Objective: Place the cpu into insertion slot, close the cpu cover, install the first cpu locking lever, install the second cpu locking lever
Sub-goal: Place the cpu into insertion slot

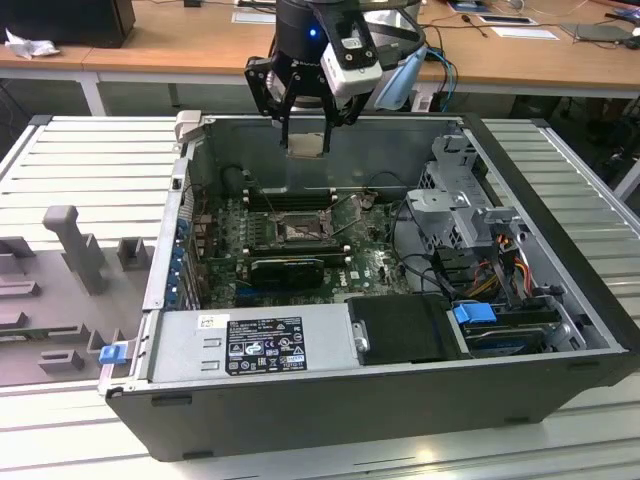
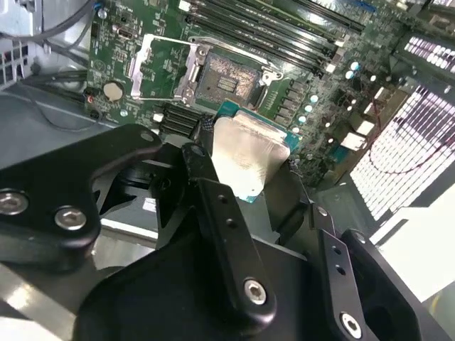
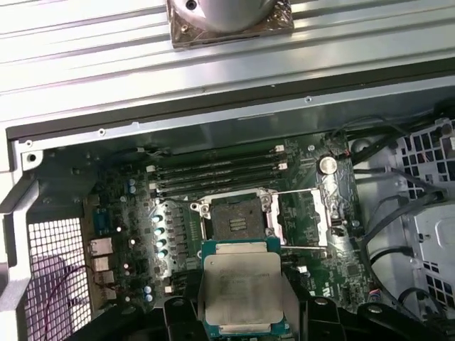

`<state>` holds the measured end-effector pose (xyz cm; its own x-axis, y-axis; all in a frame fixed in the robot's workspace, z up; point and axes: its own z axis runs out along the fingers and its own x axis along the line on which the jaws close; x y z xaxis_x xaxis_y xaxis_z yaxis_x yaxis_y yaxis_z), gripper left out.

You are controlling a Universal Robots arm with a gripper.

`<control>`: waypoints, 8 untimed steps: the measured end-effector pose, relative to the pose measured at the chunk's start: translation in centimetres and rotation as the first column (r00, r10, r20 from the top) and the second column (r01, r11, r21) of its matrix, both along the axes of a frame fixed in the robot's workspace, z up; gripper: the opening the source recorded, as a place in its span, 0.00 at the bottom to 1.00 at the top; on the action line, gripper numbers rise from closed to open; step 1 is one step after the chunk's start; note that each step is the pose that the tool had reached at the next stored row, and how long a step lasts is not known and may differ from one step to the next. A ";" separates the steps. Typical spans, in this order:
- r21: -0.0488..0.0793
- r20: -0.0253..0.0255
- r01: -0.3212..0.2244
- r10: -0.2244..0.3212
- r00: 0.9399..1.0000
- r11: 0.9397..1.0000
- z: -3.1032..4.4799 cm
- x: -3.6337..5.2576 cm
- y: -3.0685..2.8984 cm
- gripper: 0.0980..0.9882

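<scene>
**Cpu in the jaws, slot below it at 6 o'clock**

The cpu (image 1: 305, 144) hangs in the air above the open computer case (image 1: 560, 200), with its pale face upward. The jaws are closed on it from two opposite edges, only as wide as the chip itself.

In the exterior view the insertion slot (image 1: 297, 231) lies at about 6 o'clock from the cpu, well apart from it, down on the green board. I judge that the way to it is mostly downward. In the first wrist view the edges of the chip run nearly parallel to the edges of the slot.

The cpu cover (image 3: 279, 213) stands swung open just beside the slot, so the socket is bare. The case rests on the slatted counter (image 1: 90, 150).
</scene>
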<state>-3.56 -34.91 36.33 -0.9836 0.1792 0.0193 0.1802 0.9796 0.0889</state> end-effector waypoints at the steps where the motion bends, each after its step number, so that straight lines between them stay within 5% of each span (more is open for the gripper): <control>1: 0.000 0.000 0.023 -0.023 1.000 1.000 -0.01 0.00 0.00 0.48; 8: 0.000 0.000 0.121 -0.121 0.993 0.993 -0.05 0.00 0.00 0.48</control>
<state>-3.56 -34.91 36.28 -0.9548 0.2967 0.0192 0.2972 0.9507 0.0888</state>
